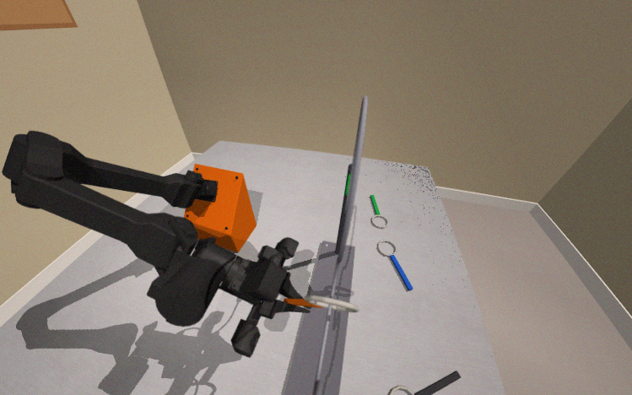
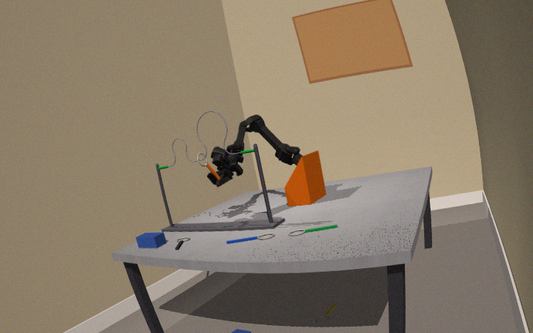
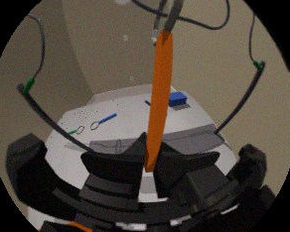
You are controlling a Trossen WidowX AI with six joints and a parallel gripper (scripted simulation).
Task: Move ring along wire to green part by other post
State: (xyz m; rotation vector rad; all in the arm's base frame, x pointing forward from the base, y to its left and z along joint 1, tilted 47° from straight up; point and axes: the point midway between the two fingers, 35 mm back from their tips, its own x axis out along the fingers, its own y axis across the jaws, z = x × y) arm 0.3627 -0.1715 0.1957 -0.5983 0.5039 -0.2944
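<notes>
The robot's gripper (image 1: 310,309) (image 2: 219,178) (image 3: 147,135) is nearly closed, its two dark fingers pinching the lower end of the orange handle (image 1: 298,303) (image 2: 213,171) (image 3: 160,94). In the wrist view the handle rises from between the fingertips, leaning slightly, with its far end meeting the ring near the top edge.

The pale ring (image 1: 344,306) (image 2: 198,157) (image 3: 173,17) is up at the wire (image 2: 197,128) (image 3: 42,37), between the two posts (image 2: 164,196) (image 2: 262,186) (image 3: 45,117) (image 3: 242,109) and well apart from both green parts (image 2: 163,167) (image 2: 247,151) (image 3: 29,85) (image 3: 258,65). In the exterior view it sits at the low stretch between the small hump and the tall loop. Whether the ring touches the thin grey part cannot be told.

The gripper is above the table (image 1: 406,338) (image 2: 367,215) (image 3: 89,111), on the robot's side of the wire. Below the wire lies the long grey base (image 1: 303,358) (image 2: 222,226) (image 3: 194,140). On the table beyond it, a blue stick with a ring (image 1: 401,273) (image 2: 242,240) (image 3: 107,118) and a green one (image 1: 375,204) (image 2: 321,228) (image 3: 72,132) lie apart from the gripper.
</notes>
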